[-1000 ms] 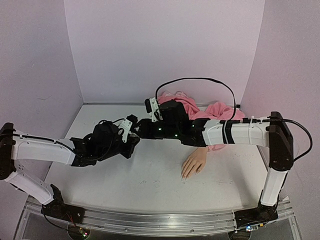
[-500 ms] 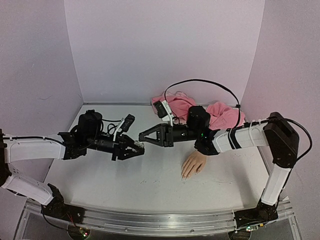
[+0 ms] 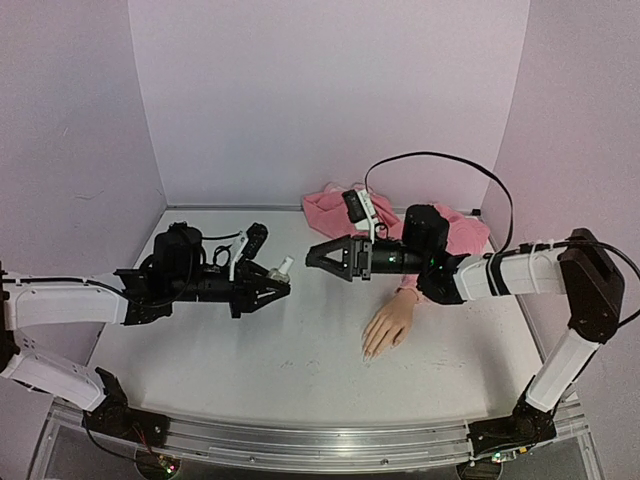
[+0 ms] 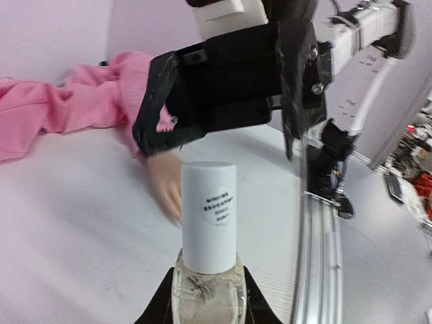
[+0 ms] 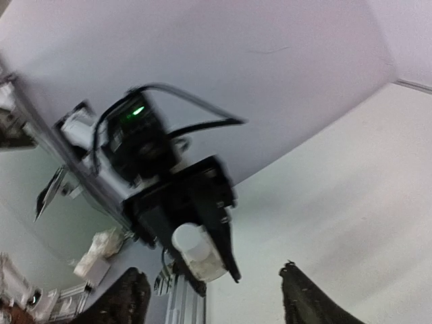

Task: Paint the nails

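Note:
My left gripper [image 3: 272, 287] is shut on a small clear bottle [image 3: 281, 269] with a white cap, held above the table left of centre. In the left wrist view the bottle [image 4: 208, 223] stands upright between the jaws of the left gripper [image 4: 208, 300]. My right gripper [image 3: 312, 256] is open, a short gap to the right of the cap, with nothing between its fingers. From the right wrist, the right gripper [image 5: 212, 304] faces the bottle [image 5: 197, 253]. The beige mannequin hand [image 3: 390, 325] lies palm down, its nails [image 3: 368, 352] toward the near edge.
A pink hoodie sleeve [image 3: 335, 208] is bunched against the back wall behind the right arm. Lilac walls close in the table on three sides. A metal rail [image 3: 320, 440] runs along the near edge.
The right gripper, shut at the bottle's cap a second ago, has opened and drawn back to the right. The left arm still holds the capped bottle, now slightly higher.

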Robot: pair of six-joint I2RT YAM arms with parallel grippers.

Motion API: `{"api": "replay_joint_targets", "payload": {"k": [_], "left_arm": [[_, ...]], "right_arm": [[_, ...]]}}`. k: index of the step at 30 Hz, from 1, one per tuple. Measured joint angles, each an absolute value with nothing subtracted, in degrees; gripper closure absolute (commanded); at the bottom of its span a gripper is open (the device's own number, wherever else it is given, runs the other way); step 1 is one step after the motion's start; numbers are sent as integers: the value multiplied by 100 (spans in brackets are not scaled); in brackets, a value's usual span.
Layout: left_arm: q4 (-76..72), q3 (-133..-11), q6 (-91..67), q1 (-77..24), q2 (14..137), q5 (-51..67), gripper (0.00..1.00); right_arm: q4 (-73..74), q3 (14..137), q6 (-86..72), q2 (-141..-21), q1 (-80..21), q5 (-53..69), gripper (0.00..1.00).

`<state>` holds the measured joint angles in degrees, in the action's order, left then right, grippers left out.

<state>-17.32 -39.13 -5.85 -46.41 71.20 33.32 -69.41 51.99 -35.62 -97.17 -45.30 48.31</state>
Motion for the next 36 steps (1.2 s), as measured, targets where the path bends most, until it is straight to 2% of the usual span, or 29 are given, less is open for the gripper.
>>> {"api": "replay_joint_targets", "payload": {"k": [5, 10, 15, 19, 23, 26, 30, 32, 33, 35, 36], "left_arm": [[-1577, -3854, -3, -5111, 7041, 1527, 100], [-1562, -3861, 161, -5234, 7177, 427, 100], [-1535, -3948, 165, -5301, 7489, -174, 100], [-1518, -4036, 161, -5332, 7566, -399, 100], [-1509, -4091, 150, -5343, 7566, -517, 100], [-1500, -4091, 139, -5358, 7564, -550, 100], [-1507, -4091, 69, -5365, 7559, -578, 100], [-1509, -4095, -38, -5365, 7529, -604, 90], [-1503, -4095, -110, -5365, 7522, -598, 89], [-1479, -4095, -235, -5369, 7505, -558, 92], [-1452, -4095, -307, -5369, 7487, -467, 97]], "right_arm": [[-5439, 5618, -3277, -9494, -4386, 3795, 13], [-4493, 5929, -3352, -9494, -4554, 3068, 14], [-4093, 6311, -3664, -9568, -4890, 2508, 17], [-4010, 6785, -3824, -9913, -5221, 2126, 36], [-3911, 6995, -3999, -10237, -5360, 1909, 46], [-3815, 7004, -4091, -10311, -5406, 1745, 66], [-3752, 7070, -4123, -10320, -5433, 1625, 100], [-3734, 7098, -4047, -10324, -5419, 1625, 100], [-3736, 7100, -3962, -10326, -5419, 1647, 100], [-3745, 7100, -3712, -10326, -5413, 1763, 100], [-3752, 7100, -3496, -10326, -5391, 1890, 100]]}}
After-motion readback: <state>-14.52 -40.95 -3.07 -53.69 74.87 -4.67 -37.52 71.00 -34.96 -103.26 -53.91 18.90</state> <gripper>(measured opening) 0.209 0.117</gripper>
